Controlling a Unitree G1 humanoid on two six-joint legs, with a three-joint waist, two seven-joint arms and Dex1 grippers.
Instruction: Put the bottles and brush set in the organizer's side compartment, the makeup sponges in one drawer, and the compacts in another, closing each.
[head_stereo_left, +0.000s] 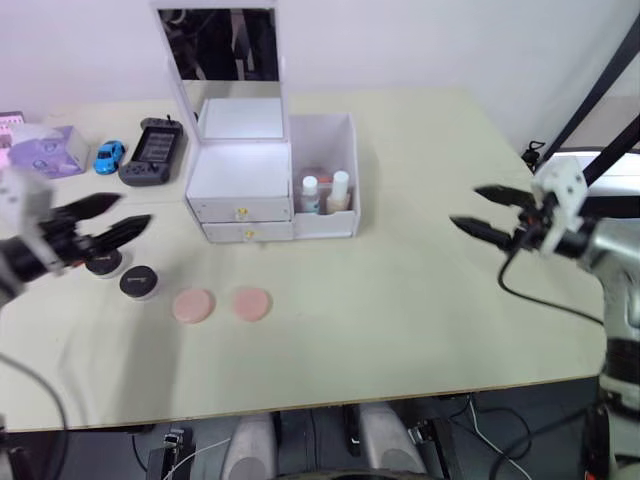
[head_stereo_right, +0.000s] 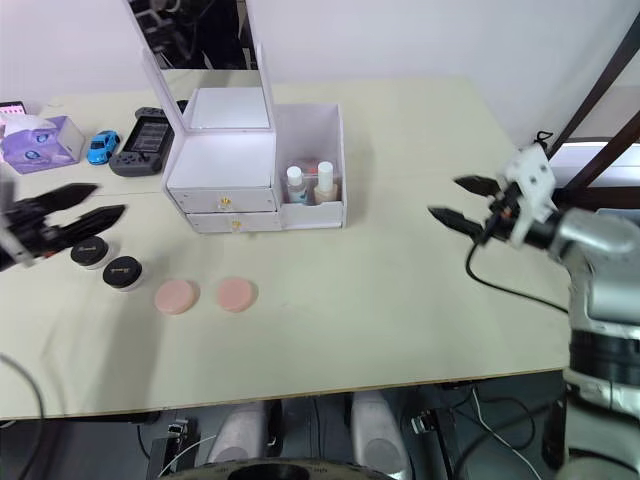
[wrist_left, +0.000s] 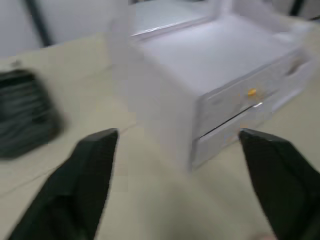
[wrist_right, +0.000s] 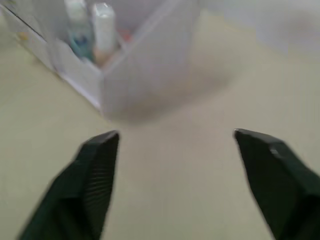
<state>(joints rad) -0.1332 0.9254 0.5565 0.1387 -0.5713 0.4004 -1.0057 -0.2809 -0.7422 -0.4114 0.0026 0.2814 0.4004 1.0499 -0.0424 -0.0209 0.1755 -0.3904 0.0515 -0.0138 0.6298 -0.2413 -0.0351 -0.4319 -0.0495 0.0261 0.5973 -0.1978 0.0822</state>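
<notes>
The white organizer (head_stereo_left: 262, 178) stands at the back middle of the table with its mirror (head_stereo_left: 228, 45) upright and both drawers (head_stereo_left: 243, 211) shut. In its side compartment (head_stereo_left: 330, 140) stand the two white-capped bottles (head_stereo_left: 310, 193) (head_stereo_left: 340, 190), and a bit of coral-orange shows behind them. Two pink makeup sponges (head_stereo_left: 193, 306) (head_stereo_left: 251, 303) lie in front of the organizer. Left of them sit the two black compacts (head_stereo_left: 139, 282) (head_stereo_left: 104, 264). My left gripper (head_stereo_left: 132, 212) moves open, well above the table. My right gripper (head_stereo_left: 465, 207) is open and empty, far right of the organizer.
A black handheld game console (head_stereo_left: 155, 150), a blue toy car (head_stereo_left: 108, 155) and a pale purple box (head_stereo_left: 45, 150) lie at the back left. The table's front edge (head_stereo_left: 320, 400) runs well below the sponges.
</notes>
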